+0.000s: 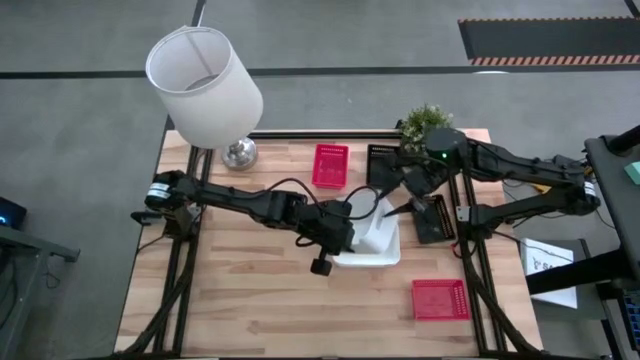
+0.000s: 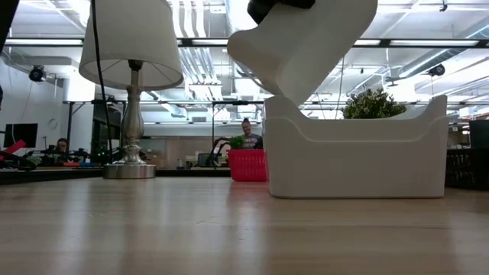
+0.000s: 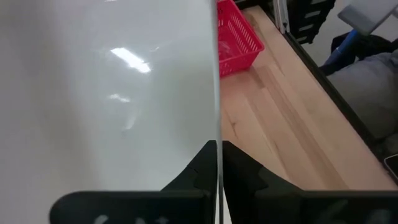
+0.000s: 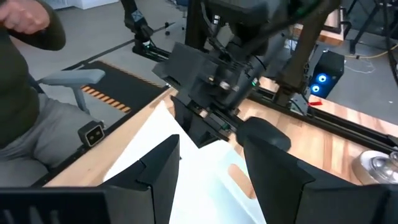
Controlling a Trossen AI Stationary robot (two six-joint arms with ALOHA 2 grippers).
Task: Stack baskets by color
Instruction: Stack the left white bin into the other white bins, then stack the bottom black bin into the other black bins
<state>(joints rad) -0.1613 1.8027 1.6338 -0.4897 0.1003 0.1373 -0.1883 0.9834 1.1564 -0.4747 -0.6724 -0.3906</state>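
One white basket (image 1: 372,252) stands flat on the table's middle, also seen in the low view (image 2: 355,156). A second white basket (image 2: 306,46) slants above it, with my left gripper (image 1: 350,225) shut on it. My right gripper (image 1: 398,210) is open at the baskets' right side, its fingers (image 4: 155,171) apart over the white plastic. Two red baskets (image 1: 330,165) (image 1: 440,298) and two black baskets (image 1: 381,165) (image 1: 435,220) lie on the table. My left gripper pinches the tilted white basket's thin side wall (image 3: 217,134) between its two fingers, one on each face, slanting down from the table's left. The basket hangs steeply tilted, its lower end (image 2: 279,95) at the rim of the white basket below. My right gripper: I cannot tell whether it touches the white basket.
A white-shaded lamp (image 1: 205,85) stands at the far left corner and a potted plant (image 1: 428,122) at the far right. A person sits beyond the table (image 4: 25,74). Bare wood lies along the near edge (image 1: 260,310).
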